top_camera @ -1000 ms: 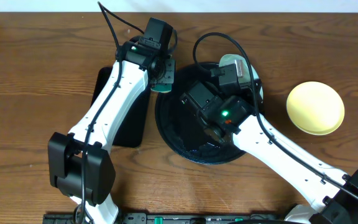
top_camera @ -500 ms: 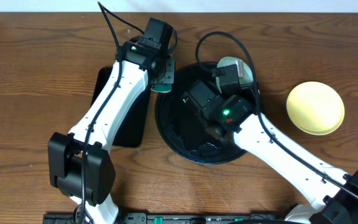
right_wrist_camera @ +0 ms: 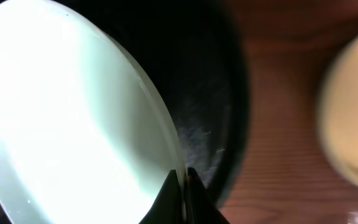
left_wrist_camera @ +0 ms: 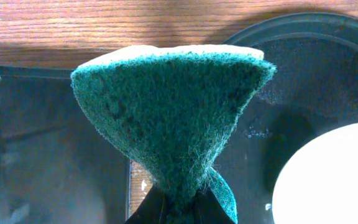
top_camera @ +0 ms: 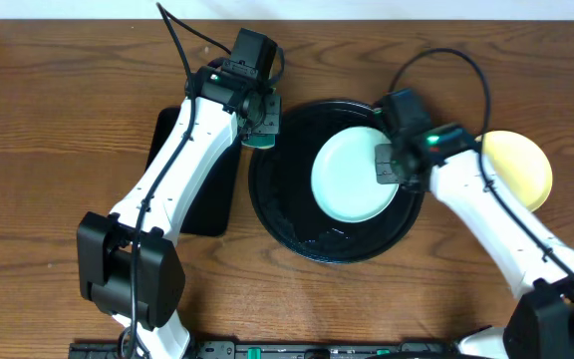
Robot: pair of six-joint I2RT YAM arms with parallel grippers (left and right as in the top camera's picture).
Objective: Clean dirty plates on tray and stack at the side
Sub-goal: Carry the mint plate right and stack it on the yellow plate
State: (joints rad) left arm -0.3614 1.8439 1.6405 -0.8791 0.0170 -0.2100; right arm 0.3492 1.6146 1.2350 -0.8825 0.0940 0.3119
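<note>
The right gripper point(top_camera: 392, 166) has swung rightward, baring the large round glossy black tray point(top_camera: 267, 214). Above it hangs a pale mint-green round plate point(top_camera: 352, 179), its right rim pinched by that gripper. A pale yellow plate point(top_camera: 526, 165) lies just right of the tray. The left gripper point(top_camera: 260, 125) clamps a green scouring sponge point(left_wrist_camera: 173, 112) over the tray's left rim.

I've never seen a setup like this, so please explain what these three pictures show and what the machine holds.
These are two robot arms at a wooden table. One picture looks down from above; the others come from wrist cameras. The left fingers pinch a green scouring sponge at the edge of a round black tray. The right fingers grip the rim of a mint-green plate over that tray. A yellow plate sits further right; a rectangular black tray lies under the left arm.
</note>
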